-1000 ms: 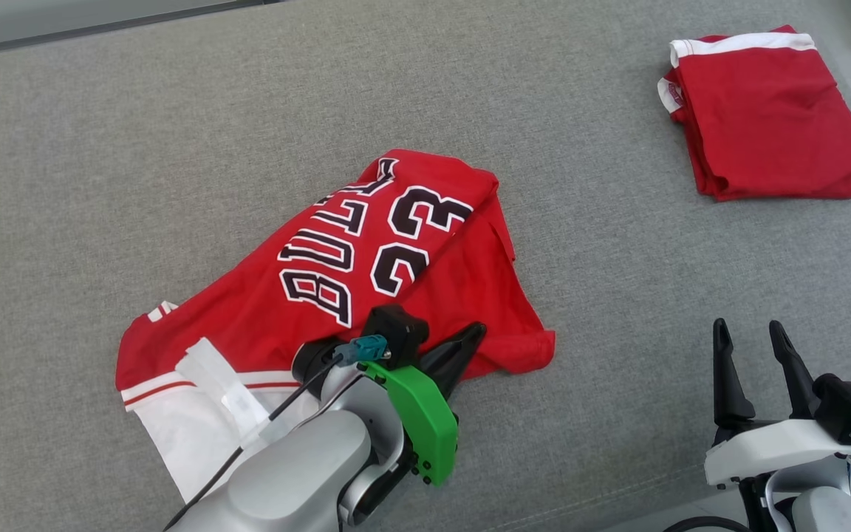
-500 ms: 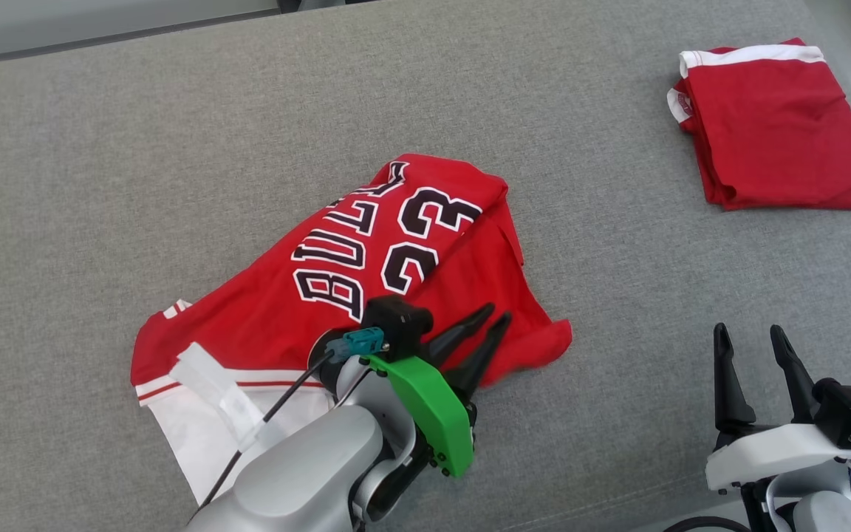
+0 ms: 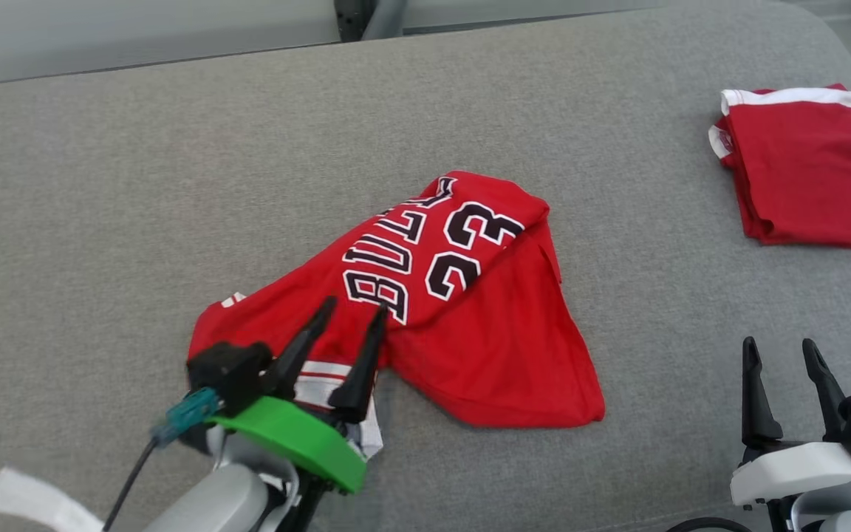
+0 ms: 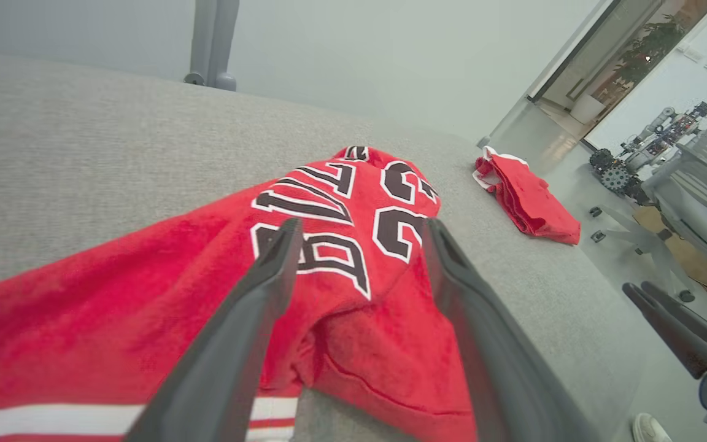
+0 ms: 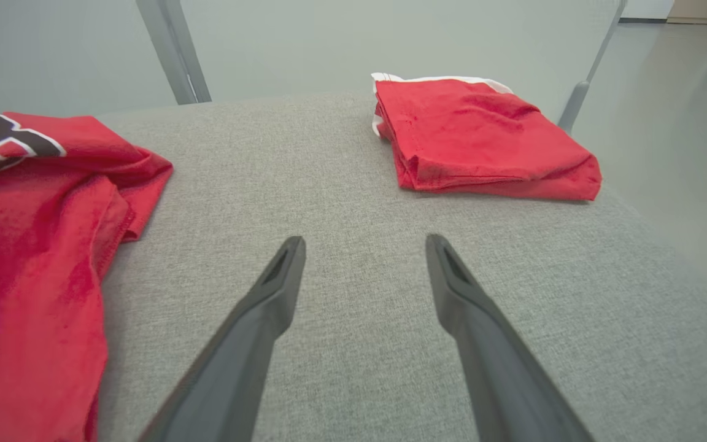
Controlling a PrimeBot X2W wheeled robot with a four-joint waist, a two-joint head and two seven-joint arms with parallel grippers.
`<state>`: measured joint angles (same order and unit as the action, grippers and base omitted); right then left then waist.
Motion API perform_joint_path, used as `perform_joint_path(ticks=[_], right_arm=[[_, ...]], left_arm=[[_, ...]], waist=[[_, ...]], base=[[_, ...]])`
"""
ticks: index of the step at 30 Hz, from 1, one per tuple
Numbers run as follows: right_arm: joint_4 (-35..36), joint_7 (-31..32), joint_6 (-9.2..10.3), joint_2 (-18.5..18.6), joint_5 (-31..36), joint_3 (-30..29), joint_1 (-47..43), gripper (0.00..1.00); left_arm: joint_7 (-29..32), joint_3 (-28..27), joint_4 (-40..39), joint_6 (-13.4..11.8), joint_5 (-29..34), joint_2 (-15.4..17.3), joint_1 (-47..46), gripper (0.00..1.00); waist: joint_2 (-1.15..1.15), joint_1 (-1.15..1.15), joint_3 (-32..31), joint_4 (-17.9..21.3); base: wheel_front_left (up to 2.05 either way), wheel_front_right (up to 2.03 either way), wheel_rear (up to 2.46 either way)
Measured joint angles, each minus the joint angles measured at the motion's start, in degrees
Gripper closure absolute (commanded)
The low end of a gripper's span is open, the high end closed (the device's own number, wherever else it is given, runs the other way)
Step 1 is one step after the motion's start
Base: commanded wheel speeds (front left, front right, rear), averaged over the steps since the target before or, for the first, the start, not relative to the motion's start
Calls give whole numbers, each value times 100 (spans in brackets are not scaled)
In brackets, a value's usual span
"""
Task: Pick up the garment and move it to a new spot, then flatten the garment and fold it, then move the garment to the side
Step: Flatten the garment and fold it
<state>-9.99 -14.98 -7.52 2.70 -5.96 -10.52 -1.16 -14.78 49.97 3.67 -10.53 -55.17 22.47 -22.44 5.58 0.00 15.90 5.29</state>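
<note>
Opened since a second ago, my left gripper (image 3: 355, 307) stands spread over the near hem of the crumpled red lettered jersey (image 3: 492, 347), which lies mid-way on the grey woven surface (image 3: 137, 185). Bare cloth runs right to a folded red garment (image 3: 810, 177) at the edge. My right gripper (image 3: 779, 343) is spread and empty.

The head camera looks steeply down and forward on the numbered jersey (image 3: 470, 295), which lies mid-frame on the grey cushion (image 3: 137, 185). It stands far enough back to take in the folded red garment (image 3: 810, 177) to the right of the jersey. The left wrist camera sits low and close on the jersey's near side, looking along the left gripper (image 4: 363, 224) across the lettering towards the room beyond. The right wrist camera sits low, right of the jersey, looking along the right gripper (image 5: 364, 239) over bare cushion. All three views share the jersey and the folded garment.
</note>
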Motion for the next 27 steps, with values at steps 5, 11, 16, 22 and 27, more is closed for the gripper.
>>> perform_joint_path(ticks=[5,11,16,22,27], right_arm=[[223,0,0,1,83,-36,-10,0],[354,0,0,4,272,-59,-179,0],[291,0,0,0,369,-42,-431,0],[123,0,0,-1,361,31,-570,0],[-70,0,0,2,356,123,-658,0]], left_arm=[[-26,-1076,-420,-412,600,231,989,0],[-36,-2146,-542,-225,1348,145,2045,0],[-35,-2944,-294,182,2022,-92,2709,0],[-35,-3880,7,913,2704,-578,3302,0],[-35,-4521,133,1363,3244,-1021,3566,0]], waist=[[0,0,-196,-345],[0,0,-457,-790],[0,0,-729,-1116],[1,0,-1094,-1336],[1,0,-1319,-1356]], base=[[0,0,0],[0,0,0],[0,0,0],[0,0,0],[0,0,0]])
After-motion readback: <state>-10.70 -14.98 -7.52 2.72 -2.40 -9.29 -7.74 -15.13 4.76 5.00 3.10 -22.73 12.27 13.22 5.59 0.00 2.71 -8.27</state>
